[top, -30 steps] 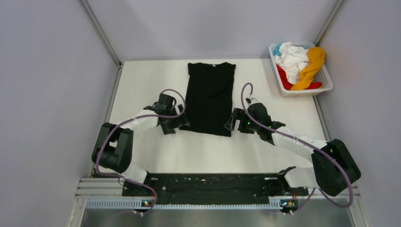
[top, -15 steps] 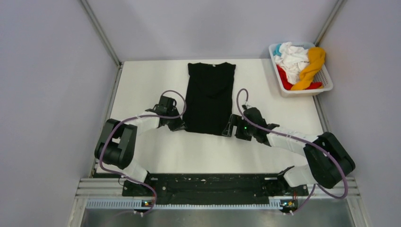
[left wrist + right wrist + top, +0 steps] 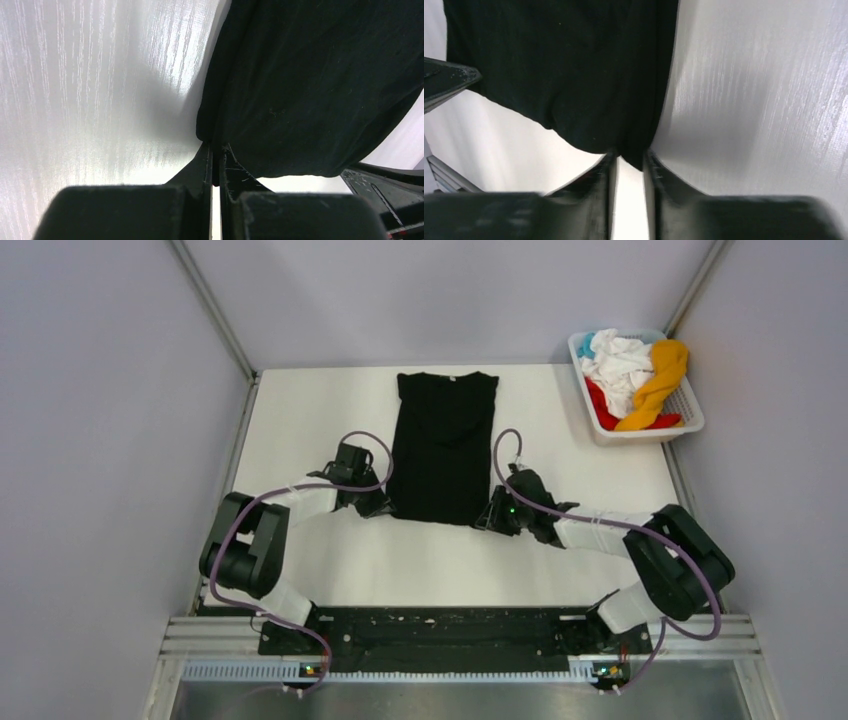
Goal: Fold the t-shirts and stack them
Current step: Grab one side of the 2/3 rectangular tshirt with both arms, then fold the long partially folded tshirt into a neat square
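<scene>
Top view: black t-shirt (image 3: pixel 443 445) lay flat on the white desk (image 3: pixel 300 410), mid-desk, collar at the far edge, hem toward the arms, sides folded in so it read as a narrow strip. Left tool (image 3: pixel 380 504) sat low at the shirt's near left corner, touching the cloth. Right tool (image 3: pixel 494 516) sat at the near right corner, also touching. Both arms reached inward from the desk's sides. White slatted basket (image 3: pixel 692 405) stood at the far right corner, well apart from the black shirt. Piled inside it were a white t-shirt (image 3: pixel 620 360), an orange-yellow t-shirt (image 3: pixel 660 380), a red t-shirt (image 3: pixel 600 405) and a light blue t-shirt (image 3: pixel 587 342), all crumpled, the orange-yellow one draped over the rest.

Left wrist view: fingers (image 3: pixel 200 167) were pressed almost together, only a thin slit between them, clamped on the black shirt's corner. The cloth spread away up and to the right and threw a shadow on the desk.

Right wrist view: fingers (image 3: pixel 604 175) stood a narrow gap apart with the shirt's corner caught between the tips, so this tool gripped the black shirt too. Cloth ran up and left from the pinch, with bare desk to the right.
</scene>
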You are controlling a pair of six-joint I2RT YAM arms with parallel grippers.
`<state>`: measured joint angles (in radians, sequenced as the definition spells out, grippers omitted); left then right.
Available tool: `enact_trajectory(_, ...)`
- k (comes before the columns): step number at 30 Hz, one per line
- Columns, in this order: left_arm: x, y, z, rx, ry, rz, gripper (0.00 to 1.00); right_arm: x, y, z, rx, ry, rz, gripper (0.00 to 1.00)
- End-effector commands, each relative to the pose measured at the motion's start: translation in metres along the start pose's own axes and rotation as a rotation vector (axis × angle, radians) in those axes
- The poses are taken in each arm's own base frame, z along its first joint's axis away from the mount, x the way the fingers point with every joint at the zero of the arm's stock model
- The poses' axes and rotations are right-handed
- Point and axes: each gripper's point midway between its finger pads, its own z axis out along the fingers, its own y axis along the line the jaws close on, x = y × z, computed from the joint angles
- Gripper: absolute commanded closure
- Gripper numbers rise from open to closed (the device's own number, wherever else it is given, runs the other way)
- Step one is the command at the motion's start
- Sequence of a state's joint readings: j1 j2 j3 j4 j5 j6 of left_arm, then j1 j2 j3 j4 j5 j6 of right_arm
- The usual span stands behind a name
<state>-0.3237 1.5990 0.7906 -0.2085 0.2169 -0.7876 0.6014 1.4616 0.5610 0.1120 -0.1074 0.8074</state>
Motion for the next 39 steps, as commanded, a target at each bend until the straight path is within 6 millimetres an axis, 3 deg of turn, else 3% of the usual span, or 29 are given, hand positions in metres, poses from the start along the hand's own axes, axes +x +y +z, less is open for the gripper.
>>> enact_trajectory(1,0.004,0.009,-0.003,-0.031,-0.006,-0.003,1.0,0.017,-0.006,0.004,0.031,0.036,-0.01,0.83)
enact_trajectory(2,0.004,0.009,-0.004,-0.029,-0.009,-0.004,1.0,0.017,-0.006,0.003,0.03,0.032,-0.013,0.95)
enact_trajectory(3,0.006,0.01,-0.007,-0.028,-0.011,-0.007,1.0,0.017,-0.005,0.001,0.026,0.03,-0.015,1.0)
enact_trajectory(8,0.016,0.015,-0.038,-0.02,-0.05,0.0,1.0,0.028,0.017,-0.029,-0.081,0.079,-0.061,1.0)
enact_trajectory(17,0.057,0.023,-0.143,0.116,-0.195,0.016,1.0,0.09,0.078,-0.14,-0.419,0.395,-0.116,1.0)
enact_trajectory(20,0.069,0.019,-0.178,0.177,-0.221,0.024,1.0,0.096,0.101,-0.176,-0.546,0.449,-0.098,1.0)
enact_trajectory(23,0.066,0.02,-0.207,0.185,-0.294,0.03,1.0,0.095,0.111,-0.198,-0.59,0.462,-0.11,1.0)
enact_trajectory(27,0.052,0.004,-0.219,0.236,-0.361,0.059,1.0,0.084,0.117,-0.199,-0.588,0.43,-0.119,1.0)
enact_trajectory(34,-0.004,-0.028,-0.214,0.211,-0.465,0.073,1.0,0.011,0.104,-0.17,-0.501,0.214,-0.162,1.0)
enact_trajectory(39,-0.051,-0.05,-0.209,0.151,-0.544,0.104,1.0,-0.027,0.099,-0.151,-0.436,0.123,-0.183,1.0)
